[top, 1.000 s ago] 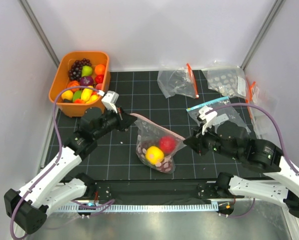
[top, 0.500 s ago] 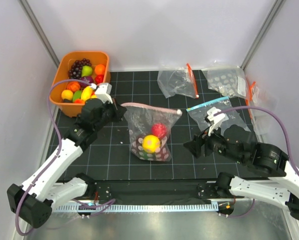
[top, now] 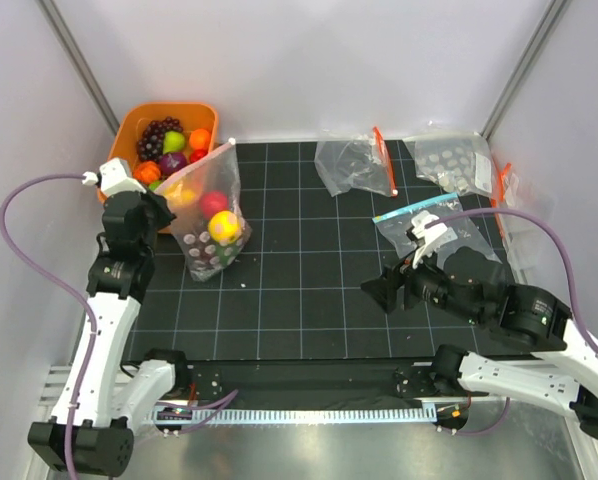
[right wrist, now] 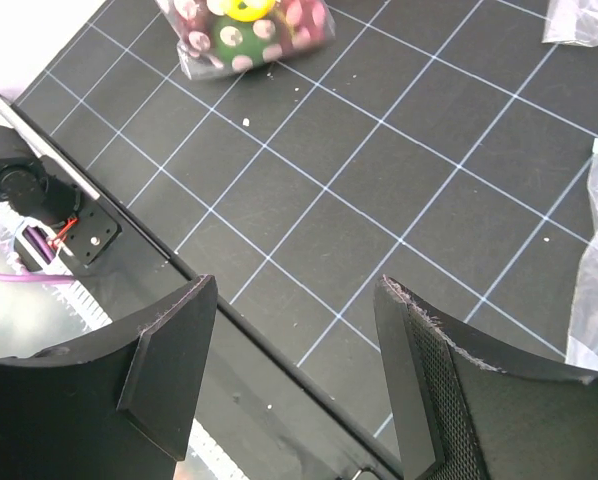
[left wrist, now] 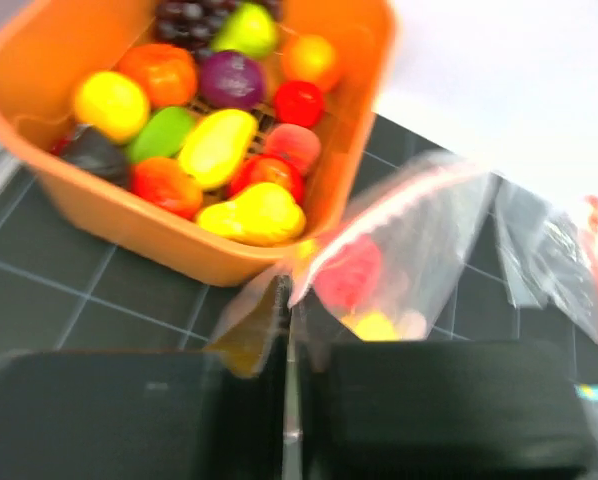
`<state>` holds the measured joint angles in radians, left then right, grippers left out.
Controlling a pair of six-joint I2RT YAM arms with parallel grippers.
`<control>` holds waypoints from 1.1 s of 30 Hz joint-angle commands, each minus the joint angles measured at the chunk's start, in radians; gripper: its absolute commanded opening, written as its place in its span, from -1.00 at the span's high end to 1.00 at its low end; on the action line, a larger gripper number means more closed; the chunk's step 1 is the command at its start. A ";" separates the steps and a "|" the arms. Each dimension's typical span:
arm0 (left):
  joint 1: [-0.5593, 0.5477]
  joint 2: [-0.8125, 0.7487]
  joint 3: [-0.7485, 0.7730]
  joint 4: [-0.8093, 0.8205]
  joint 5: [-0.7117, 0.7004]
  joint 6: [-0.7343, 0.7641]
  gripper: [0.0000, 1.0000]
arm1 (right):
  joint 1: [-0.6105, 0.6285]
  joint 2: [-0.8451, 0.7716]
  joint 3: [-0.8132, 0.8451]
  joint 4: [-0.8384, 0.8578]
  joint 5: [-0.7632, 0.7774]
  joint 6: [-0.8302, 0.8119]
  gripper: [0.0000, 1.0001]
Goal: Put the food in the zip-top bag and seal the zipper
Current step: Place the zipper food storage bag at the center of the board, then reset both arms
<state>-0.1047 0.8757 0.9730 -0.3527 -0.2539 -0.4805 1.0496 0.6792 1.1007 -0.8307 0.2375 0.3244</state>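
The zip-top bag (top: pixel 211 225) stands tilted at the mat's left, leaning by the orange tub (top: pixel 129 130). Inside it are a red piece (top: pixel 214 203), a yellow one (top: pixel 225 227) and darker pieces below. Its pink zipper (top: pixel 199 163) runs along the raised mouth edge. My left gripper (top: pixel 164 203) is shut on the bag's edge near the mouth; in the left wrist view the film (left wrist: pixel 409 240) runs into the narrow slit between the jaws (left wrist: pixel 291 300). More food (left wrist: pixel 219 145) fills the tub. My right gripper (top: pixel 379 293) hangs open and empty over the mat's front right (right wrist: pixel 294 290).
Four other clear bags lie at the back right: two with an orange strip (top: pixel 354 165), a dotted one (top: pixel 449 160) and a blue-strip labelled one (top: pixel 429 225) just behind my right arm. The mat's front rail (right wrist: pixel 229 300) runs in front of my right gripper.
My left arm has swung the bag from the mat's middle to the left, up against the tub. My right gripper let go of the bag, opened and stayed at the front right.
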 commanded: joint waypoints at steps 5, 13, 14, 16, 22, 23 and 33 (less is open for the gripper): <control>0.036 0.005 0.001 0.049 0.094 0.010 -0.71 | 0.001 0.031 -0.013 0.071 -0.029 0.027 -0.43; 0.033 -0.122 0.121 -0.190 0.226 0.040 -0.99 | 0.001 0.039 -0.097 0.151 0.094 0.102 -0.63; 0.034 -0.132 0.122 -0.212 0.270 0.043 -0.99 | 0.001 0.042 -0.116 0.181 0.101 0.110 -0.63; 0.034 -0.161 0.098 -0.256 0.437 0.049 -0.99 | 0.001 0.048 -0.176 0.223 0.144 0.128 -0.64; 0.034 -0.276 -0.089 -0.287 0.644 0.071 -0.99 | 0.001 -0.009 -0.373 0.340 0.244 0.150 -0.65; 0.034 -0.315 -0.111 -0.293 0.634 0.085 -0.99 | 0.001 -0.026 -0.402 0.373 0.278 0.154 -0.65; 0.023 -0.526 -0.191 -0.304 0.584 0.080 -0.99 | 0.001 -0.270 -0.682 0.544 0.307 0.153 -0.80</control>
<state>-0.0803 0.3882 0.7738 -0.6804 0.3008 -0.4126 1.0496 0.4610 0.4488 -0.4286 0.5037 0.4740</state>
